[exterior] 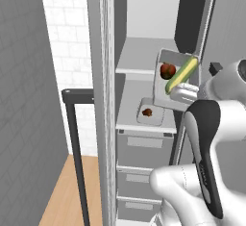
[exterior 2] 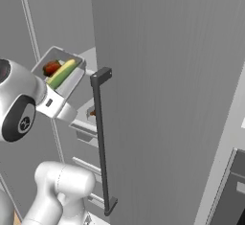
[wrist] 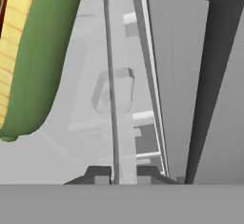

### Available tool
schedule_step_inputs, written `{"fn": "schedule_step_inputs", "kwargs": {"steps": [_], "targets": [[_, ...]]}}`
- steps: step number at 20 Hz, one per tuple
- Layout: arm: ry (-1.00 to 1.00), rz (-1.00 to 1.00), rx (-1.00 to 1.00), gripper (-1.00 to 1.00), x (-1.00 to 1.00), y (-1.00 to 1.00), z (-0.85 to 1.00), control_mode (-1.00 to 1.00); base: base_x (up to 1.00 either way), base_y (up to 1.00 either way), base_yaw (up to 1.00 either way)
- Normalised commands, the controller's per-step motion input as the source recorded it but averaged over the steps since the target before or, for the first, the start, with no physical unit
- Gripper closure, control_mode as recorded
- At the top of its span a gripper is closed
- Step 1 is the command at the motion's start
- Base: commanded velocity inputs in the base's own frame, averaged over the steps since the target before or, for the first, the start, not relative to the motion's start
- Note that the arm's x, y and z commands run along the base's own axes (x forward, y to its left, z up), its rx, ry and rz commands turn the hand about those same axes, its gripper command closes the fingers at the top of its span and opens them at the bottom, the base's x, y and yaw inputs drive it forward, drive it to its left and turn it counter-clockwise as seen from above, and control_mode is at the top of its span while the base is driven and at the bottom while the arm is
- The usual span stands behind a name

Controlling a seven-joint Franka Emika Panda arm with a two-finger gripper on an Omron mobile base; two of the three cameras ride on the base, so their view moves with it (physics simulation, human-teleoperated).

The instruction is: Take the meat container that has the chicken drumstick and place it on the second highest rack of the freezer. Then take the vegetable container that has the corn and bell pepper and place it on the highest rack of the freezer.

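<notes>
The vegetable container (exterior: 163, 86) hangs tilted in front of the freezer (exterior: 144, 8), just right of the highest rack (exterior: 137, 59). In it lie the corn (exterior: 183, 74) and the red bell pepper (exterior: 167, 70). My gripper (exterior: 179, 94) is shut on its near wall. From the right, the same container (exterior 2: 72, 83) shows the corn (exterior 2: 61, 73) and the pepper (exterior 2: 51, 68). In the hand view the corn (wrist: 28, 56) is close at the left, with the gripper (wrist: 116, 175) clamped on the thin wall. The meat container (exterior: 154, 119) with the chicken drumstick (exterior: 147, 112) rests on the second highest rack (exterior: 129, 119).
Grey drawer fronts (exterior: 144, 148) stack below the lower rack. The open freezer door (exterior 2: 167, 99) with its long dark bar handle (exterior 2: 100, 138) stands close on the right. A grey wall (exterior: 24, 100) and a white tiled wall (exterior: 67, 37) lie to the left.
</notes>
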Motion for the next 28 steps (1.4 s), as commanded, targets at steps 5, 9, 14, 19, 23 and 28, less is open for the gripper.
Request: {"fn": "schedule_step_inputs", "kwargs": {"steps": [5, 9, 14, 19, 23, 28], "targets": [[-0.12, -0.05, 0.08, 1.0, 0.0, -0.07, 0.04, -1.0, 0.0, 0.0, 0.0], [-0.15, -0.01, 0.04, 1.0, 0.0, 0.03, 0.0, -1.0, 0.0, 0.0, 0.0], [-0.01, 0.0, -0.09, 1.0, 0.08, 0.23, 0.04, -1.0, 0.0, 0.0, 0.0], [0.08, 0.0, -0.16, 1.0, 0.0, 0.11, 0.51, -1.0, 0.0, 0.0, 0.0], [0.11, 0.0, -0.05, 1.0, 0.1, 0.0, 0.39, -1.0, 0.0, 0.0, 0.0], [0.16, 0.0, 0.0, 1.0, 0.51, -0.08, 0.05, -1.0, 0.0, 0.0, 0.0]]}}
